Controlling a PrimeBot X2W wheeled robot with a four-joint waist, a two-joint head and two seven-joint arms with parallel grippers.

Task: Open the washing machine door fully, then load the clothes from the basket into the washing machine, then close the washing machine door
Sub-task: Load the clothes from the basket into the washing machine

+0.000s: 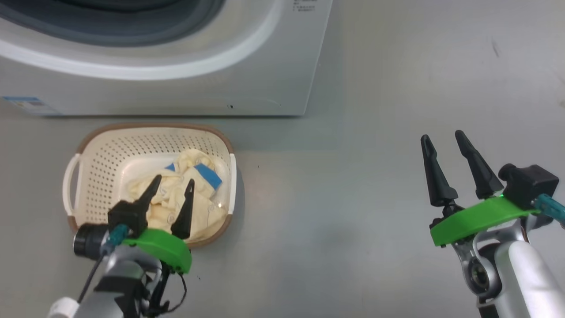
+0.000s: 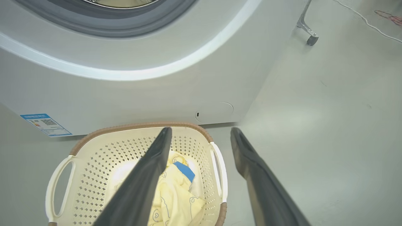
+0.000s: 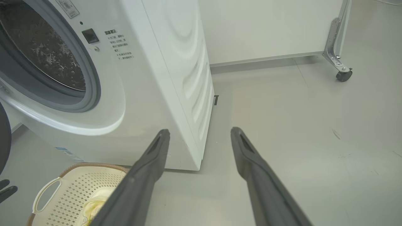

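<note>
Now, with left tool (image 1: pixel 173 179) and right tool (image 1: pixel 442 135) both spread, lower the left, above the basket (image 1: pixel 154 126), deep into the clothes (image 1: pixel 185 161) before pinching a thick fold.

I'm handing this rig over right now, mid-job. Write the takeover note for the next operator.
Left pincer: open, empty, poised over the clothes in the basket.
Right pincer: open, empty, above bare floor to the right of the washing machine.
Basket sits on the floor in front of the washer.
Done: washing machine door stands aside, drum exposed.
Left: grasp the clothes, load them into the drum, close the door.
</note>
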